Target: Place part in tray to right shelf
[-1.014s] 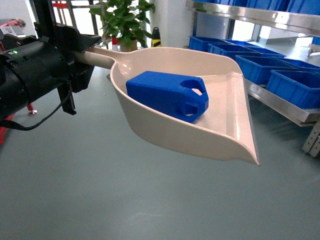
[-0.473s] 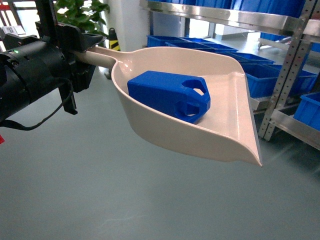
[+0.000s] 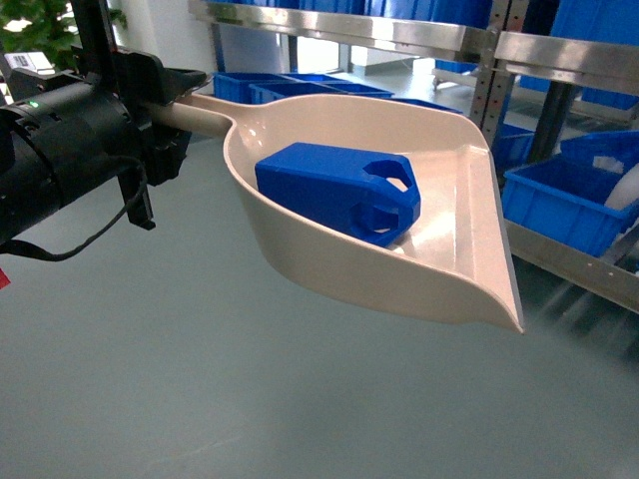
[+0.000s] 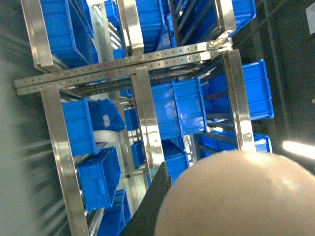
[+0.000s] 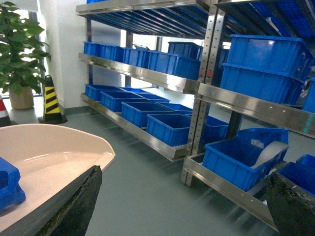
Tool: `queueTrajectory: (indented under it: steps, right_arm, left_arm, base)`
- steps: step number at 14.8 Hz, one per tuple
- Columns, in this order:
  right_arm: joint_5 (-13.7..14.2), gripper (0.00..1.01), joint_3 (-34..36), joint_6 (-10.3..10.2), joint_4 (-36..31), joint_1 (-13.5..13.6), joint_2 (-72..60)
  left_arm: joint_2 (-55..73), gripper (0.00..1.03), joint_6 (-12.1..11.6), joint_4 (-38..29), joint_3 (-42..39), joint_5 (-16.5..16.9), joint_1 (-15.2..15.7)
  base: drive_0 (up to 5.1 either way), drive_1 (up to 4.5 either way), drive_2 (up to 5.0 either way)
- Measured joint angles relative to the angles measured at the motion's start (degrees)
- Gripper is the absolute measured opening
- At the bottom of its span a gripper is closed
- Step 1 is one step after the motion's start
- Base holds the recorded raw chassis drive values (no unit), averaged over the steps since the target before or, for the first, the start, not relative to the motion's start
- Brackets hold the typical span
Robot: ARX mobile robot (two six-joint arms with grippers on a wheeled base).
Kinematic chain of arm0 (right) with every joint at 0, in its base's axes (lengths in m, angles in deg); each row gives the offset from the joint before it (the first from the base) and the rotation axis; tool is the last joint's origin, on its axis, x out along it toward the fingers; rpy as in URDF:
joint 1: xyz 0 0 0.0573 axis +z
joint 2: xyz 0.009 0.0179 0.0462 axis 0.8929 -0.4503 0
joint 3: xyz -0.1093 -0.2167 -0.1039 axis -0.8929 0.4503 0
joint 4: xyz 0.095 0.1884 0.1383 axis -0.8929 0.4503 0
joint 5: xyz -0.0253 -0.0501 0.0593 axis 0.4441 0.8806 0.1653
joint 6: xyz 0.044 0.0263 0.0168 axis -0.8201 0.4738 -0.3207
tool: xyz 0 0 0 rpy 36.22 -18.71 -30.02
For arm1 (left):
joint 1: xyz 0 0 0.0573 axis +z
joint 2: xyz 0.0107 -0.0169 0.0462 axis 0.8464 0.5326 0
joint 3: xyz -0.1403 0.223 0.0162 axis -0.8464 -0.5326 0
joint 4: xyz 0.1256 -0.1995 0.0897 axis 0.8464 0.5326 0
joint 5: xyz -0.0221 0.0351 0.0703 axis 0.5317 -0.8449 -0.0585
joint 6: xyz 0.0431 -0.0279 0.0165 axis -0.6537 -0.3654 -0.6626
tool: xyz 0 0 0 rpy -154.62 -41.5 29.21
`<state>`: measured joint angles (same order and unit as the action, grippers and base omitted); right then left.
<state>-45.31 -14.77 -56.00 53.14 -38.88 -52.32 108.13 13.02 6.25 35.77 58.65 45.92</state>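
Note:
In the head view the cream-beige tray (image 3: pixel 454 249) hangs in the air, and my left gripper (image 3: pixel 165 100) is shut on its long handle at the upper left. The blue part (image 3: pixel 334 190) lies on its side inside the tray, handle loop toward the front lip. The left wrist view shows the tray's rounded beige underside (image 4: pixel 241 196) and one black finger (image 4: pixel 155 201) beside it. My right gripper (image 5: pixel 183 174) stands wide open with nothing between its fingers; the tray rim (image 5: pixel 93 147) and a corner of the part (image 5: pixel 7 184) lie to its left. The steel right shelf (image 3: pixel 559 50) stands behind the tray.
Steel racks (image 5: pixel 206 88) with several blue bins (image 5: pixel 243 157) run along the right side; a low front rail (image 5: pixel 226 189) juts out near floor level. A potted plant (image 5: pixel 19 49) and a striped cone (image 5: pixel 51 103) stand at the far left. Grey floor (image 3: pixel 200 379) lies below the tray.
The background has slid left: the plant has nearly left the head view and the shelving with blue bins now fills the back and right. Tray, part and left arm keep their places in view.

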Motion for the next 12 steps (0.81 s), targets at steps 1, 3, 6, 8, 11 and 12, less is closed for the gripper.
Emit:
queueTrajectory:
  steps: [1, 3, 6, 8, 11, 12]
  right_arm:
    - [0.0, 0.98, 0.0, 0.0, 0.0, 0.0, 0.0]
    - [0.0, 0.98, 0.0, 0.0, 0.0, 0.0, 0.0]
    - [0.0, 0.98, 0.0, 0.0, 0.0, 0.0, 0.0]
    - [0.0, 0.98, 0.0, 0.0, 0.0, 0.0, 0.0]
    - [0.0, 0.98, 0.0, 0.0, 0.0, 0.0, 0.0]
    - [0.0, 0.98, 0.0, 0.0, 0.0, 0.0, 0.0]
  left_arm:
    - [0.0, 0.12, 0.0, 0.0, 0.0, 0.1, -0.1]
    - [0.0, 0.12, 0.0, 0.0, 0.0, 0.1, -0.1]
    - [0.0, 0.12, 0.0, 0.0, 0.0, 0.0, -0.1]
    - [0.0, 0.12, 0.0, 0.0, 0.0, 0.1, -0.2]
    - [0.0, 0.12, 0.0, 0.0, 0.0, 0.1, -0.2]
    - [0.0, 0.12, 0.0, 0.0, 0.0, 0.1, -0.2]
  base:
    - [-1.5, -1.53, -1.5]
    - [-1.7, -1.65, -1.7]
    - [-1.7, -1.65, -1.7]
    - [-1.7, -1.65, -1.7]
    - [-1.7, -1.65, -1.7]
    - [-1.7, -1.65, -1.7]
